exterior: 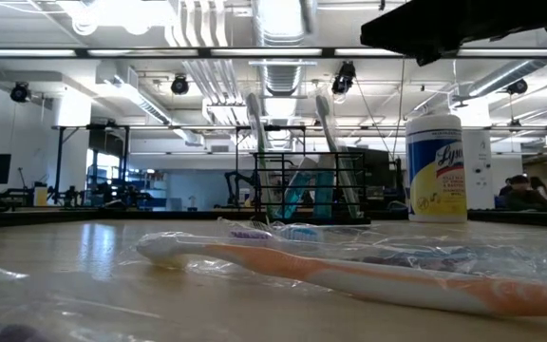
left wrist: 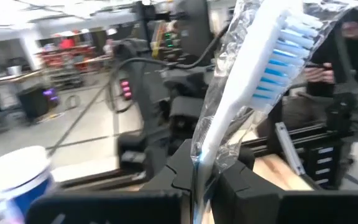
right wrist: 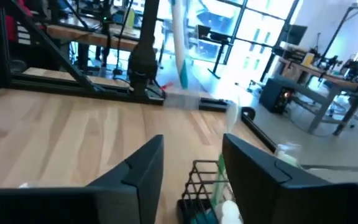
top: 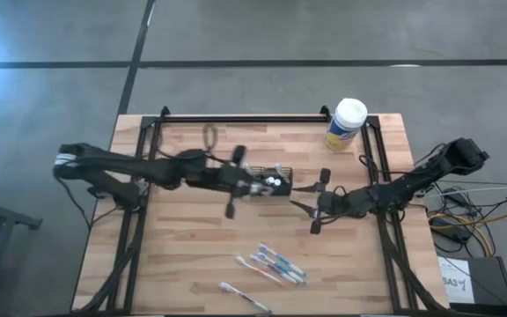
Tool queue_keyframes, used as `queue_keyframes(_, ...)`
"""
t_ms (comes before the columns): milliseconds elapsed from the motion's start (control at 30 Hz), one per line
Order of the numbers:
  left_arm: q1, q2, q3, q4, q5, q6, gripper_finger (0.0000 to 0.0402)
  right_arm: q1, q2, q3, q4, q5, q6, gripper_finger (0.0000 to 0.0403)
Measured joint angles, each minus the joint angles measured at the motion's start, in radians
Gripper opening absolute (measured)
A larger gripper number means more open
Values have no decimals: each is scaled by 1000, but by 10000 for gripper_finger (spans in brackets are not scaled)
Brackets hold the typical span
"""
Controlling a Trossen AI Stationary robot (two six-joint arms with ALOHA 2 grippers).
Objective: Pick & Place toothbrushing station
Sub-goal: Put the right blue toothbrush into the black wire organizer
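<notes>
We are noting the light, rigid mesh caddy [top: 275, 179] at frame centre, best gripped by its rim, while the left gripper [left wrist: 197, 177] is pinching a wrapped toothbrush [left wrist: 260, 74] and the right gripper [right wrist: 191, 168] is spreading.

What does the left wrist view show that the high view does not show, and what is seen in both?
Only the left wrist view shows that the left gripper is shut on a wrapped toothbrush with blue and white bristles, held between its fingers.

Only the high view shows the whole table: the loose toothbrushes near its front edge, the black caddy at the centre, and the right gripper open beside the caddy.

Both show the white-lidded canister, and the left gripper itself.
</notes>
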Motion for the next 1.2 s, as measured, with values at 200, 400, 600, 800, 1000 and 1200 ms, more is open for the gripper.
queue_keyframes(200, -9, -266, -200, -49, -109, -52, 22, 16, -51, -10, 6, -74, -28, 143)
queue_keyframes(400, -11, -474, -407, -27, -140, -110, 22, 18, -143, -40, 5, -284, -10, 63)
queue_keyframes(600, -11, -540, -508, -27, -143, -114, 22, 17, -244, -120, 52, -388, -12, 13)
queue_keyframes(800, -11, -517, -571, 37, -143, -115, 22, 14, -381, -268, 168, -417, 11, 8)
queue_keyframes(1000, -11, -445, -572, 80, -146, -105, 22, 13, -540, -374, 150, -417, 18, 8)
queue_keyframes(1200, -10, -284, -577, 323, -197, -59, 22, 13, -660, -431, 96, -356, -3, 8)
